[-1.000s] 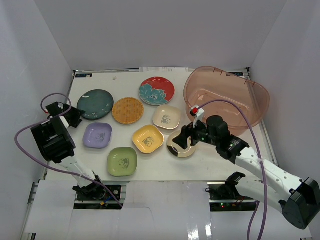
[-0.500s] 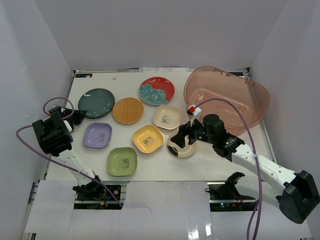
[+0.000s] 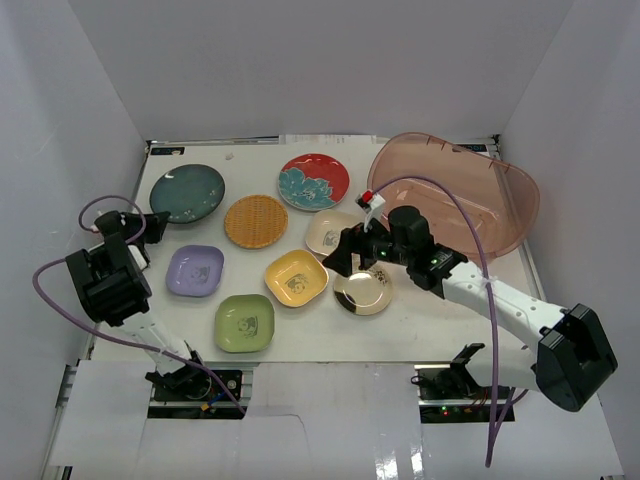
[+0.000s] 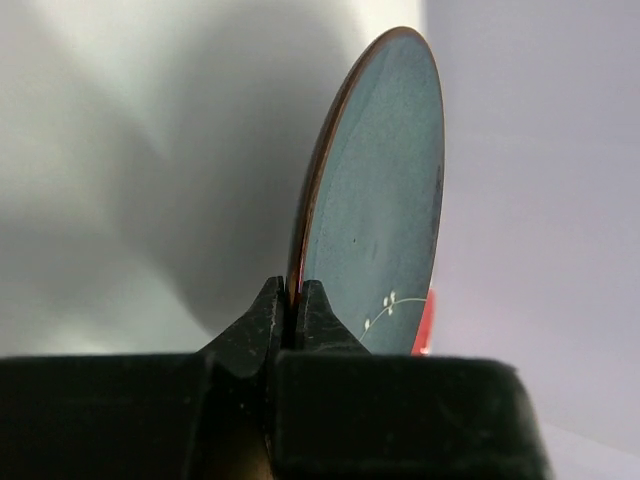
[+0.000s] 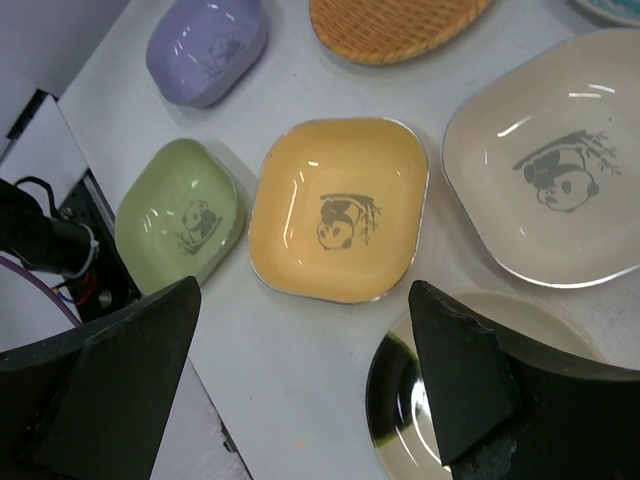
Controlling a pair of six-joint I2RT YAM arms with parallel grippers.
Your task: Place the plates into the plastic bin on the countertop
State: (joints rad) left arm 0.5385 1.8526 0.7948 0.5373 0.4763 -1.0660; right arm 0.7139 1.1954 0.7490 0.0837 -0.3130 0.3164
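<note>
Left wrist view: left hand [image 4: 293, 300] clamped on the rim of the round dark teal glazed plate [image 4: 385, 190], well left of the translucent pinkish-brown plastic bin [image 3: 500, 215]; right hand [image 5: 302, 300] spread apart over the round gold plate [image 5: 335, 205].

White walls [image 3: 300, 60] enclose three sides, and a small dark label [image 3: 167, 151] lies at the far-left corner.

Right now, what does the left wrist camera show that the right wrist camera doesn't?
Left wrist only: the dark teal plate, its rim pinched in the shut left jaws. Right wrist only: the yellow plate, green plate, lavender plate, cream plate, orange woven plate and gold plate under the open right jaws. Shared: each shows its own black jaws; neither shows the bin.
</note>
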